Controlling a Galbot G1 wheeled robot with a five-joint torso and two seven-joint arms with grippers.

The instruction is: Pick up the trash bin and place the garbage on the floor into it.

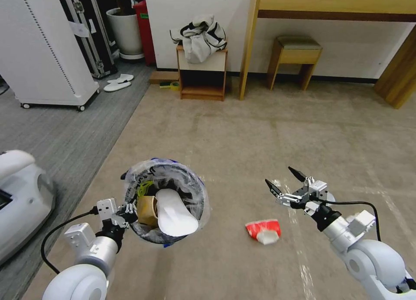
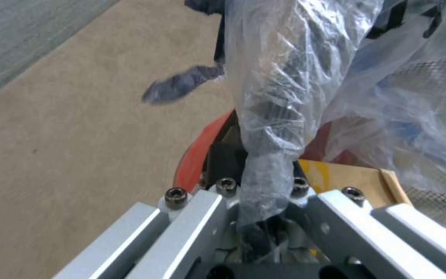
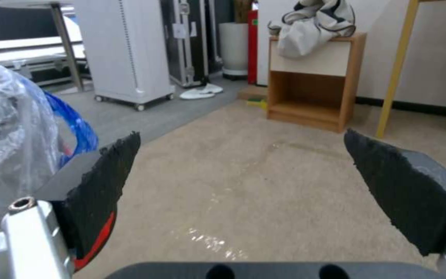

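Left gripper [image 1: 128,212] was clamped on the near-left rim of the trash bin [image 1: 190,191], jaws closed over the rim and the clear plastic liner [image 2: 285,77]; the bin was held off the beige carpet [image 1: 268,131], near that carpet's left edge where it meets the grey ribbed carpet [image 1: 65,131]. The left wrist view showed the liner bunched between the jaws, with red bin wall [image 2: 202,147] behind it. The liner carried black and blue print, not legible.

Inside the bin: a crumpled brown paper bag [image 1: 147,209] against the left wall and a flat white oval piece [image 1: 175,213] leaning over the near rim.

Right gripper [image 1: 288,183] hovered above the carpet, to the right of the bin, jaws wide apart with nothing between them; the right wrist view showed both black pads [image 3: 104,186] with open carpet between.

A crushed red-and-white wrapper [image 1: 263,230] lay on the carpet between bin and right arm, just below and left of the right gripper. No readable text on it.

Shiny tape lines [image 1: 303,265] crossed the carpet near the right arm.
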